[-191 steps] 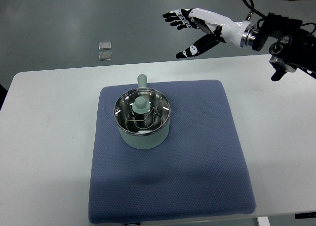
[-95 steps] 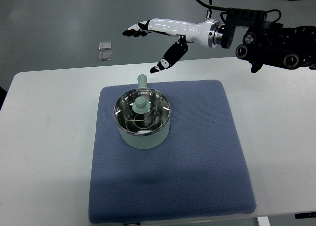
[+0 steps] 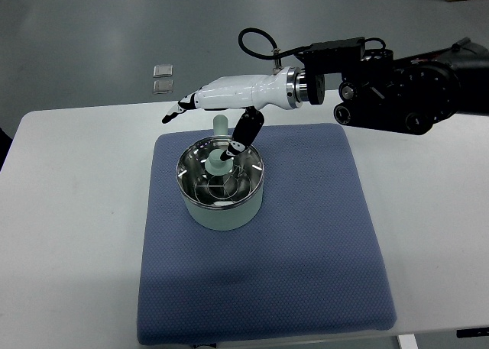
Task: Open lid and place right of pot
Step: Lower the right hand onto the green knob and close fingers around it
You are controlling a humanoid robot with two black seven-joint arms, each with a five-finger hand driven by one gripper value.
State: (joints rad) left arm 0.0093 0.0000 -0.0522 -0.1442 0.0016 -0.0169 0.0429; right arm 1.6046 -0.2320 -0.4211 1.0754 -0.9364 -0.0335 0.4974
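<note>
A pale green pot [image 3: 221, 210] stands on the blue mat [image 3: 306, 250], its handle pointing away from me. A glass lid [image 3: 219, 179] with a pale green knob [image 3: 216, 164] sits on it. My right hand [image 3: 210, 120] reaches in from the right and hovers over the pot's far side. Its fingers [image 3: 179, 108] stretch out to the left and its thumb [image 3: 243, 134] hangs down just right of the knob. The hand is open and holds nothing. The left arm does not show.
The mat lies on a white table [image 3: 69, 211]. Two small clear squares [image 3: 162, 78] lie on the grey floor beyond the table's far edge. The black right forearm [image 3: 397, 89] hangs over the table's far right part.
The right hand has swung left and down, from above the floor past the table to just over the pot's lid. The pot and lid have not moved.
</note>
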